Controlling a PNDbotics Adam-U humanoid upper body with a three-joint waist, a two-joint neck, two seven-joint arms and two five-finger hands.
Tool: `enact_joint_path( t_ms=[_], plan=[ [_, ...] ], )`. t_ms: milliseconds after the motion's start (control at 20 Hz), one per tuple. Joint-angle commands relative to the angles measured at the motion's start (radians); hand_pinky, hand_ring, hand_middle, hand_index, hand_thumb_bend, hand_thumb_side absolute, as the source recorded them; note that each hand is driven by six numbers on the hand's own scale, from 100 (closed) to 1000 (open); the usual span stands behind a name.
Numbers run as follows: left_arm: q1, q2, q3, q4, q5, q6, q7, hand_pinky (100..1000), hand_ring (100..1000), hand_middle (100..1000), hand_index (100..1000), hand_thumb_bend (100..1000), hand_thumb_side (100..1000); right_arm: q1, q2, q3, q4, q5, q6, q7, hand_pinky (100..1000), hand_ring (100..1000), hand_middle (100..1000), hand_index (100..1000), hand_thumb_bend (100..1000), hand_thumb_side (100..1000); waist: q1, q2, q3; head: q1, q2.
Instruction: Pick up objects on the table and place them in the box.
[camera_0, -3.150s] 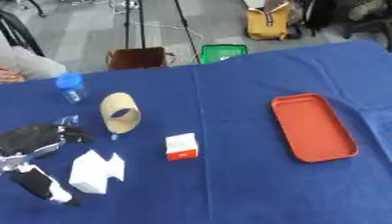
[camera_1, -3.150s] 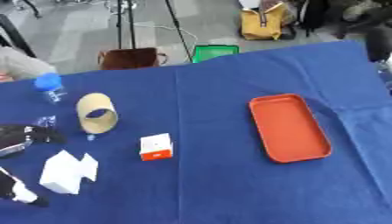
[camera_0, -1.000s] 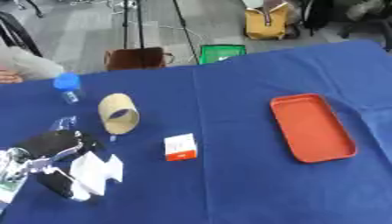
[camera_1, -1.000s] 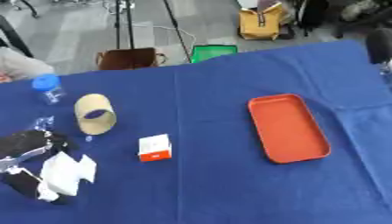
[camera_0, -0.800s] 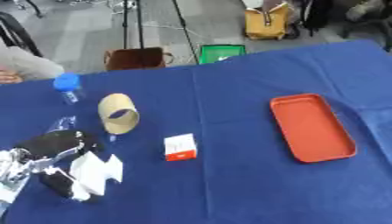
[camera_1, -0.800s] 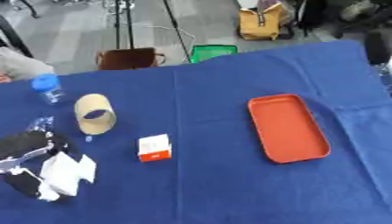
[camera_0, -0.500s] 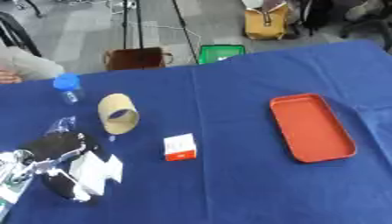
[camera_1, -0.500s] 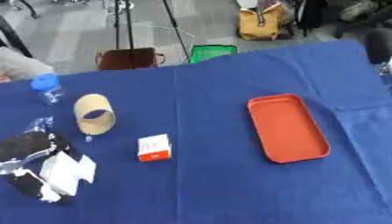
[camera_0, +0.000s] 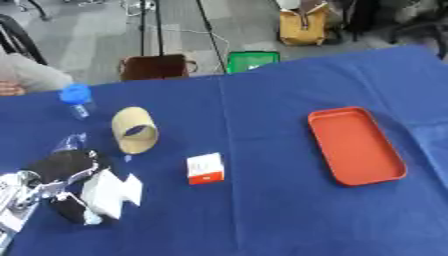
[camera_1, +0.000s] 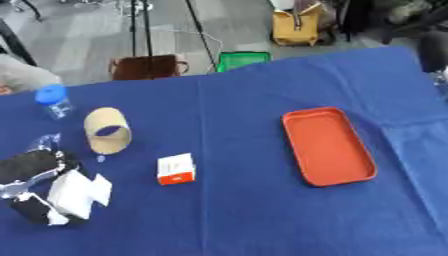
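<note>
My left hand (camera_0: 54, 170) is at the table's lower left, black fingers above and thumb below, curled round a white packet (camera_0: 109, 192) that is tilted in the grasp. A small white box with a red end (camera_0: 205, 168) lies near the middle. A cardboard roll (camera_0: 133, 131) lies on its side behind the hand, and a bottle with a blue cap (camera_0: 77, 98) stands further back. The orange tray (camera_0: 357, 145) sits empty at the right. A dark blurred shape (camera_1: 433, 50) at the right edge looks like my right arm.
A bit of clear plastic (camera_0: 70, 142) lies between the roll and my left hand. Blue cloth covers the table. Beyond its far edge stand a brown bag (camera_0: 157, 66), a green crate (camera_0: 251, 61) and a yellow bag (camera_0: 302, 26). A person's sleeve (camera_0: 31, 77) shows at far left.
My left hand has moved right onto the white packet and its fingers have closed round it; the packet has barely moved. The other things have stayed put.
</note>
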Motion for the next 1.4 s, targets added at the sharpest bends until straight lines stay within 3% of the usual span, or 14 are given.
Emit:
enact_joint_path(
  t_ms=[50, 550, 900, 1400],
  plan=[
    [-0.009, 0.014, -0.002, 0.011, 0.008, 0.003, 0.013, 286, 370, 486, 602, 459, 231, -0.013, -0.019, -0.007, -0.022, -0.002, -0.001, 0.0, 608, 738, 741, 840, 369, 462, -0.004, -0.011, -0.002, 0.001, -0.009],
    [-0.007, 0.003, 0.011, 0.004, 0.098, 0.019, 0.032, 207, 318, 459, 572, 382, 273, -0.013, -0.018, -0.007, -0.022, -0.001, 0.001, 0.0, 608, 738, 741, 840, 374, 463, -0.003, -0.01, -0.002, -0.004, -0.009],
    [-0.019, 0.021, 0.035, -0.072, 0.209, 0.046, 0.001, 182, 307, 460, 576, 358, 313, -0.012, -0.017, -0.007, -0.022, 0.0, 0.002, 0.001, 608, 737, 741, 840, 377, 464, -0.003, -0.014, -0.008, -0.012, -0.006],
    [-0.124, -0.001, 0.051, -0.159, 0.364, 0.121, -0.011, 154, 291, 459, 578, 343, 330, -0.014, -0.014, -0.001, -0.022, -0.005, 0.002, 0.005, 607, 736, 741, 839, 383, 464, -0.005, -0.031, -0.031, -0.004, 0.002]
  ],
)
